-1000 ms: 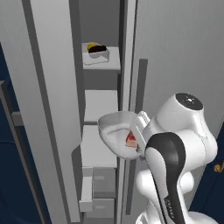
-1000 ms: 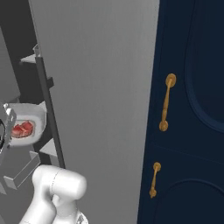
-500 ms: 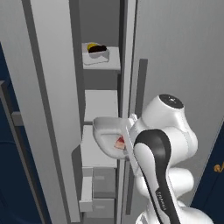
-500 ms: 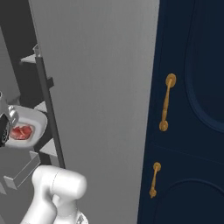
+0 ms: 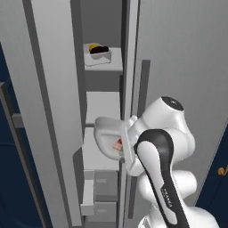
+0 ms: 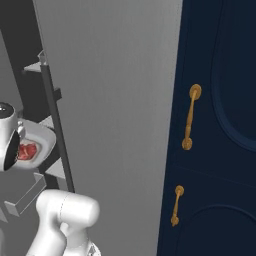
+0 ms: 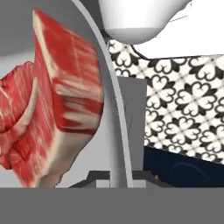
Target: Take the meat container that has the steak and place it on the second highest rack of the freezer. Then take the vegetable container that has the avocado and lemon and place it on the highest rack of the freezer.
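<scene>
Left base view: the freezer [image 5: 104,111] stands open, its light-grey shelf boards stacked between grey walls. On the highest rack [image 5: 113,62], toward its left edge, sits the vegetable container [image 5: 97,57], a shallow white dish holding the lemon [image 5: 93,46] and, just beside it, the dark avocado [image 5: 101,50]. The second highest rack [image 5: 103,106] lies one board down. Below it, the white meat container [image 5: 109,136] is tilted steeply, its open side turned toward the camera, above the front right part of a lower shelf board [image 5: 98,153]; whether the dish touches that board cannot be told. The steak [image 5: 118,144] shows as a small red patch inside the dish, partly hidden by the white arm [image 5: 160,147]. Two grey drawers [image 5: 103,196] sit beneath.

Right base view: the meat container [image 6: 37,145] with the steak [image 6: 28,151] appears at the left edge, beside the freezer's dark bar handle [image 6: 56,135]; navy cabinets [image 6: 220,130] with gold handles [image 6: 191,117] stand to the right.

Hand view: the steak [image 7: 57,100] looms close against the curved rim of the meat container [image 7: 114,118]. The gripper's fingers are pressed nearly together, pinching the container's rim.
</scene>
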